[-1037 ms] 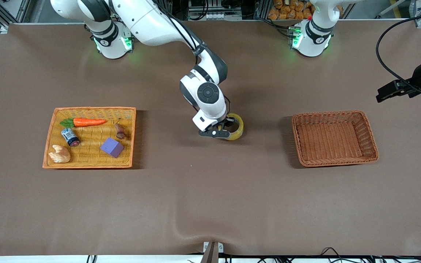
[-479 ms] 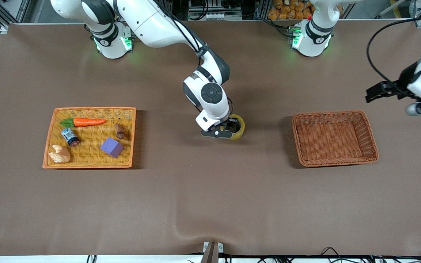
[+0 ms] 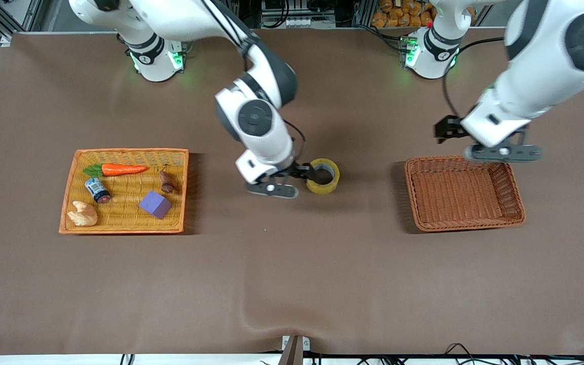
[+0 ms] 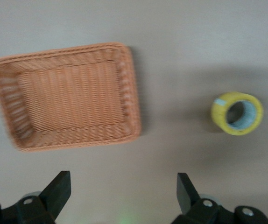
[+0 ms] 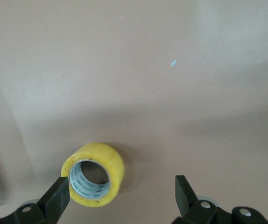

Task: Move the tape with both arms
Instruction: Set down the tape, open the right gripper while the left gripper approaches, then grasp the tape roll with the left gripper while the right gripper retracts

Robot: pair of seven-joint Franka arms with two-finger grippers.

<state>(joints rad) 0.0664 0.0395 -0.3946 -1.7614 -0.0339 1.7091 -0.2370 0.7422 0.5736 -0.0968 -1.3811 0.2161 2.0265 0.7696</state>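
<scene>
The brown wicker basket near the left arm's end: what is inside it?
Nothing shows inside the brown wicker basket: bare weave in the left wrist view. The left gripper hangs over its rim, hiding a strip there in the front view. The yellow tape roll lies on the table.

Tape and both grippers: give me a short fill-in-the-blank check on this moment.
1. The tape lies on the ____, between the two baskets.
2. The right gripper, beside the tape, has its jaws ____.
3. The left gripper is over the rim of the ____ basket.

Missing words: table; open; empty
</scene>
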